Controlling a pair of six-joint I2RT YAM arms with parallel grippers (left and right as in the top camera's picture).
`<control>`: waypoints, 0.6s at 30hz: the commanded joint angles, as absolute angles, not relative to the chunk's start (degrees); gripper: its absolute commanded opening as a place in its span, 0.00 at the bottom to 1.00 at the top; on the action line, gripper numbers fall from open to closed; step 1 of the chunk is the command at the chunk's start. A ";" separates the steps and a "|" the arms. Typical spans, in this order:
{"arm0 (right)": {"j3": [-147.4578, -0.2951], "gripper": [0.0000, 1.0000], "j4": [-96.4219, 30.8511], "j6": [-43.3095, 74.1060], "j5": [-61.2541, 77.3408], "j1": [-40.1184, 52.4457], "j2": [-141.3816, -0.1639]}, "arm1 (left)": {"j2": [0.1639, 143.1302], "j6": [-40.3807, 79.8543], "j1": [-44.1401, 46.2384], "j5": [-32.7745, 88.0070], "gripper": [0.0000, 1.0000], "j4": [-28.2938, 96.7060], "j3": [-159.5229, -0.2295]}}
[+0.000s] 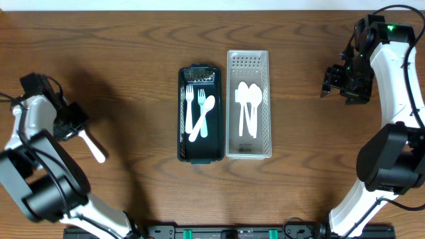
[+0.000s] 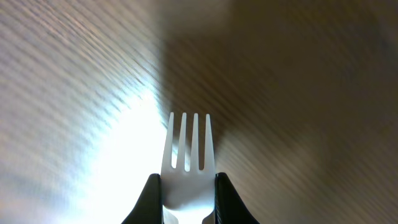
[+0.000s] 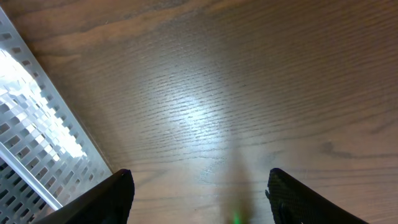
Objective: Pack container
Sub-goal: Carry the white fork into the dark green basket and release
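Brown wood makes up the surface [image 1: 133, 40], and two long boxes sit side by side in the middle of it. One is a dark green box [image 1: 199, 154]. It lies just left of a white basket [image 1: 248, 60] full of little holes, so close that they may touch. Inside the dark green box lies some cutlery [image 1: 201, 116], white and pale blue, with two forks easy to see. Inside the white basket lie a few white spoons [image 1: 248, 106]. Far off on the left side of the surface, well apart from the box, is the left claw [image 1: 77, 129]. It is squeezed tight on a white fork [image 2: 186, 146]. In the left wrist view its two black fingers [image 2: 148, 199] pinch the fork just below the four prongs, which stick out past the tips. From above, a white piece of the fork pokes out of the claw toward the lower right. I cannot tell if the fork touches the wood. The right claw [image 1: 335, 81] is far off on the right, well apart from the basket. Its fingers [image 3: 106, 199] are spread wide and it holds nothing.
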State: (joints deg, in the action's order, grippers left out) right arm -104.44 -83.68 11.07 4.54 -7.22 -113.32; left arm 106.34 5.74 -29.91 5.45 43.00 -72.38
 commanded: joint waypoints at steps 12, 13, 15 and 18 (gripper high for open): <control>-104.44 0.72 -83.61 10.13 4.95 -7.07 -113.60 | 89.30 8.91 -1.34 6.07 0.06 61.71 -93.27; -104.44 0.72 -83.64 9.98 4.95 -7.07 -113.60 | 89.21 9.17 1.15 6.02 0.06 61.76 -94.96; -104.44 0.72 -83.64 9.65 4.95 -7.07 -113.60 | 89.34 11.18 6.39 6.04 0.06 61.08 -98.10; -104.44 0.72 -83.61 9.28 4.95 -7.07 -113.60 | 89.73 12.58 12.43 6.00 0.06 57.65 -99.09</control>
State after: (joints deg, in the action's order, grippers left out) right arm -104.42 -83.57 10.50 4.54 -7.22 -113.32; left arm 89.78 9.67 8.40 6.02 58.85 -97.95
